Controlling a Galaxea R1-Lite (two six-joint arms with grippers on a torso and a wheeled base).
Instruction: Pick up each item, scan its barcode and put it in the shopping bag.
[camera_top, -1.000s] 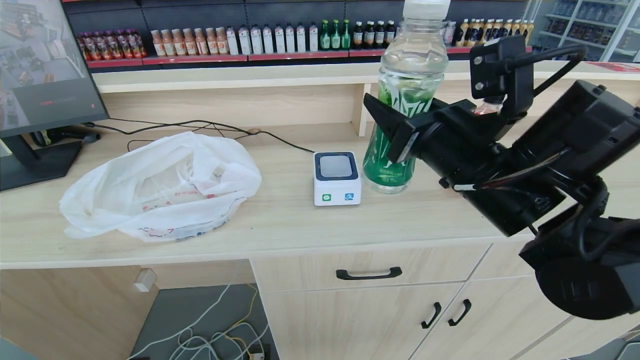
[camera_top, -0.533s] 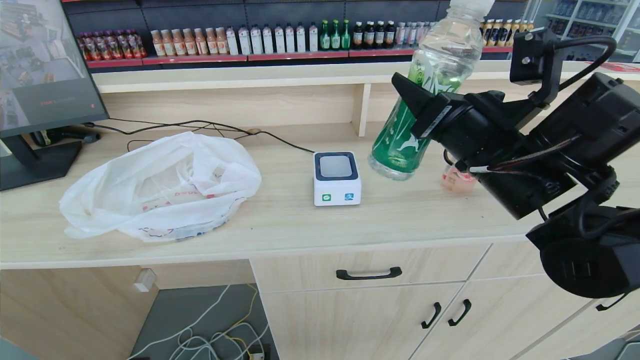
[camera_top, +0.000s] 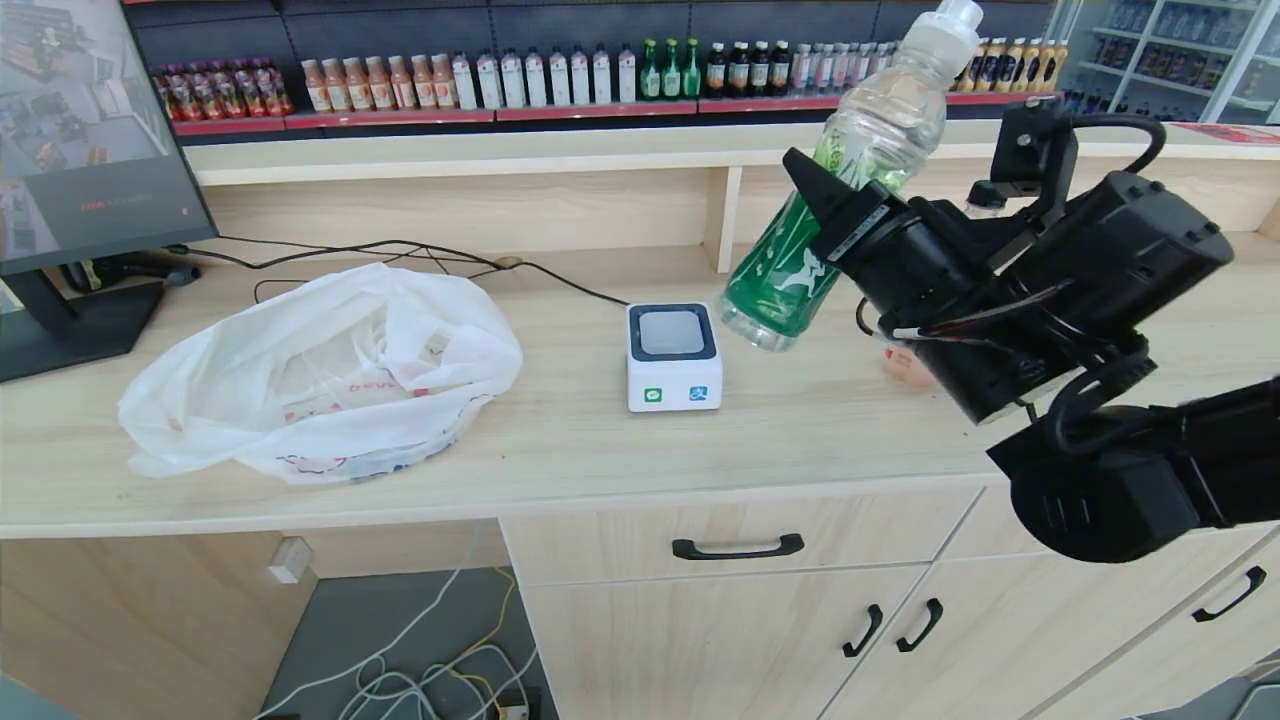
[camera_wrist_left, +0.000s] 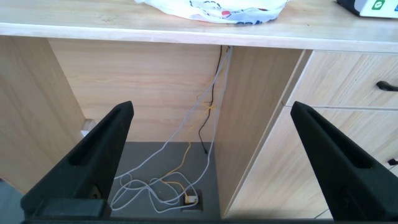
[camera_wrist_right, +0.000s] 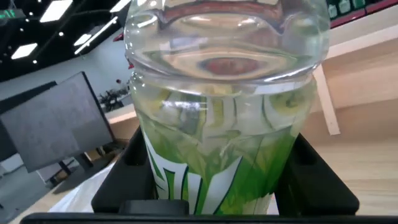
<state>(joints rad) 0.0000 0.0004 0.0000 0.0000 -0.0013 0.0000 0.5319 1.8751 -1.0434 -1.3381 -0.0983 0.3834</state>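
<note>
A: Where's the bottle (camera_top: 800, 270)?

B: In the air, just R of the scanner (camera_top: 673, 355). It's tilted, cap up & away, base down toward the scanner window. The R gripper (camera_top: 822, 195) clamps it round the green label, mid-body.

A: Step?

B: Prob. the scan. No barcode is visible on it, so the arm likely has to roll the wrist till the code faces the window. Then hold it close above w/o touching, steady for a moment. Grip looks firm, but the bottle seems filled & smooth. Slow turns, then; a fast swing could slip it.

A: L gripper (camera_wrist_left: 211, 109)?

B: Fingers spread wide, nothing btwn them. It hangs just off the counter edge, facing loose cables (camera_wrist_left: 168, 186) on the floor.

A: Then the bag?

B: The shopping bag (camera_top: 330, 375) lies slumped on the counter (camera_top: 780, 430), L of the scanner, mouth partly open. Prob. needs a careful drop.

A: Surface, room?

B: Pale wood counter, drawers (camera_top: 737, 547) under it. A small pink bottle (camera_top: 905, 365) stands behind the R arm. Monitor (camera_top: 90, 130) at far L, black cable (camera_top: 400, 245) along the back. Beyond, shop shelves (camera_top: 560, 75) w/ rows of drinks.
</note>
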